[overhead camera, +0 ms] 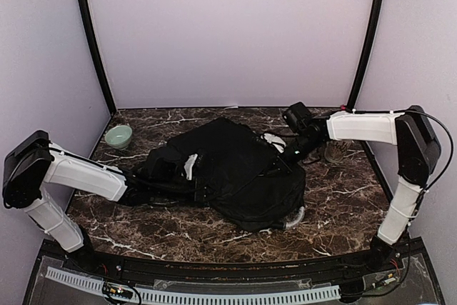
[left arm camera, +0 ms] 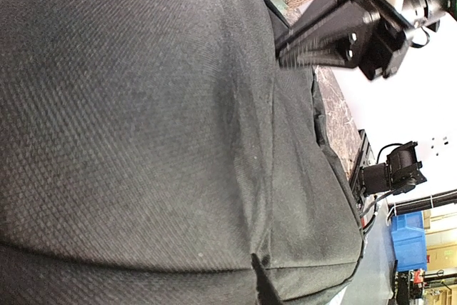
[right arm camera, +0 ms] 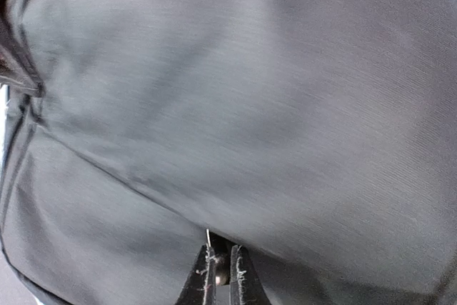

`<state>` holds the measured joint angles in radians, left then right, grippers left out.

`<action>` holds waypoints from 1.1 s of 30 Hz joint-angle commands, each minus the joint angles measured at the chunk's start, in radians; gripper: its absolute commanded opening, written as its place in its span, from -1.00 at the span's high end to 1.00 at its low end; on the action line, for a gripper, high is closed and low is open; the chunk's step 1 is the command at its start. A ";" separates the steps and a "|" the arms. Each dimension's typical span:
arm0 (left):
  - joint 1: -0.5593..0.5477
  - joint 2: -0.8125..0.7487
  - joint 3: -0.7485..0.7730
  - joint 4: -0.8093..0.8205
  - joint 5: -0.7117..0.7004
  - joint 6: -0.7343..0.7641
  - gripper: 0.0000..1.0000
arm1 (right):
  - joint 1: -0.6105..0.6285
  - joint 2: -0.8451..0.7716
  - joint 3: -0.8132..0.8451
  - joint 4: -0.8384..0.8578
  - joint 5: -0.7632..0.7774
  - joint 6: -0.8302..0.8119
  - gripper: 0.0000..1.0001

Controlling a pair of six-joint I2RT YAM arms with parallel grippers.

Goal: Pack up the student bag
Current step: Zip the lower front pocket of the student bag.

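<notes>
The student bag [overhead camera: 235, 169], a big black fabric backpack, lies flat in the middle of the marble table. My left gripper [overhead camera: 158, 171] is sunk into its left end. In the left wrist view only one dark fingertip [left arm camera: 261, 276] shows, at a crease of pinched bag fabric [left arm camera: 143, 105]. My right gripper [overhead camera: 285, 156] is at the bag's far right edge. In the right wrist view its fingers [right arm camera: 223, 251] stand almost together on a small shiny metal piece, apparently a zipper pull, at a seam of the bag [right arm camera: 250, 91].
A pale green bowl [overhead camera: 118, 136] sits at the back left. A clear glass [overhead camera: 335, 152] stands under the right arm. A white shell-patterned item [overhead camera: 273, 141] stands beyond the bag, and something white [overhead camera: 294, 218] pokes out at its near right corner.
</notes>
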<state>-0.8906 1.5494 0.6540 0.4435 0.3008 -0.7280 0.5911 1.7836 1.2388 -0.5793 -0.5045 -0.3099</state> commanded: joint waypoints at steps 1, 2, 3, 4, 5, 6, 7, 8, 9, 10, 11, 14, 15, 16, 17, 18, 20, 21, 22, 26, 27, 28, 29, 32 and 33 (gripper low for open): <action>-0.014 -0.078 0.001 0.014 0.031 0.063 0.92 | -0.093 -0.032 -0.009 0.010 0.119 -0.018 1.00; -0.014 -0.078 0.001 0.013 0.030 0.063 0.92 | -0.110 -0.031 -0.006 0.012 0.122 -0.019 1.00; -0.014 -0.078 0.000 0.011 0.029 0.065 0.92 | -0.126 -0.028 -0.003 0.012 0.124 -0.020 1.00; -0.014 -0.078 0.000 0.010 0.028 0.066 0.92 | -0.144 -0.026 0.000 0.012 0.127 -0.020 1.00; -0.014 -0.078 0.000 0.008 0.026 0.068 0.92 | -0.163 -0.024 0.002 0.012 0.128 -0.020 1.00; -0.014 -0.078 -0.001 0.006 0.025 0.068 0.92 | -0.177 -0.021 0.004 0.012 0.123 -0.019 1.00; -0.014 -0.077 -0.001 0.006 0.024 0.070 0.92 | -0.189 -0.018 0.006 0.011 0.118 -0.019 1.00; -0.014 -0.076 -0.001 0.006 0.023 0.069 0.92 | -0.197 -0.015 0.008 0.010 0.114 -0.020 1.00; -0.014 -0.075 0.001 0.006 0.023 0.069 0.92 | -0.203 -0.015 0.007 0.010 0.111 -0.020 1.00; -0.014 -0.074 0.001 0.006 0.023 0.071 0.92 | -0.208 -0.014 0.006 0.012 0.110 -0.020 1.00; -0.014 -0.073 0.001 0.006 0.024 0.071 0.92 | -0.210 -0.014 0.004 0.014 0.111 -0.020 1.00; -0.014 -0.069 0.003 0.006 0.024 0.072 0.92 | -0.215 -0.014 -0.001 0.019 0.114 -0.019 1.00; -0.014 -0.068 0.003 0.005 0.024 0.073 0.92 | -0.217 -0.013 -0.001 0.021 0.115 -0.019 1.00; -0.014 -0.068 0.003 0.004 0.024 0.073 0.92 | -0.219 -0.012 -0.002 0.023 0.121 -0.019 1.00; -0.014 -0.068 0.004 0.002 0.024 0.073 0.92 | -0.221 -0.011 -0.002 0.028 0.132 -0.014 1.00; -0.014 -0.068 0.004 0.000 0.024 0.076 0.92 | -0.227 -0.008 -0.002 0.033 0.144 -0.009 1.00; -0.014 -0.070 0.004 -0.005 0.022 0.078 0.92 | -0.248 0.002 0.004 0.037 0.152 0.001 1.00; -0.014 -0.071 0.003 -0.008 0.020 0.079 0.92 | -0.261 0.009 0.008 0.036 0.154 0.006 1.00; -0.014 -0.073 0.003 -0.010 0.019 0.082 0.93 | -0.276 0.016 0.013 0.036 0.155 0.011 1.00; -0.014 -0.078 -0.004 -0.015 0.014 0.084 0.92 | -0.333 0.040 0.028 0.046 0.169 0.034 1.00; -0.014 -0.080 -0.006 -0.015 0.013 0.083 0.92 | -0.346 0.045 0.029 0.050 0.174 0.040 1.00; -0.014 -0.081 -0.007 -0.015 0.011 0.085 0.92 | -0.358 0.050 0.030 0.054 0.180 0.046 1.00; -0.014 -0.081 -0.008 -0.015 0.010 0.085 0.93 | -0.368 0.054 0.030 0.057 0.186 0.050 1.00; -0.014 -0.079 -0.008 -0.015 0.009 0.086 0.92 | -0.385 0.064 0.031 0.059 0.169 0.055 1.00; -0.014 -0.078 -0.008 -0.015 0.010 0.086 0.92 | -0.386 0.063 0.031 0.057 0.157 0.052 1.00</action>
<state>-0.8940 1.5341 0.6518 0.4080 0.2905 -0.7017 0.1928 1.8370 1.2488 -0.5423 -0.3584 -0.2749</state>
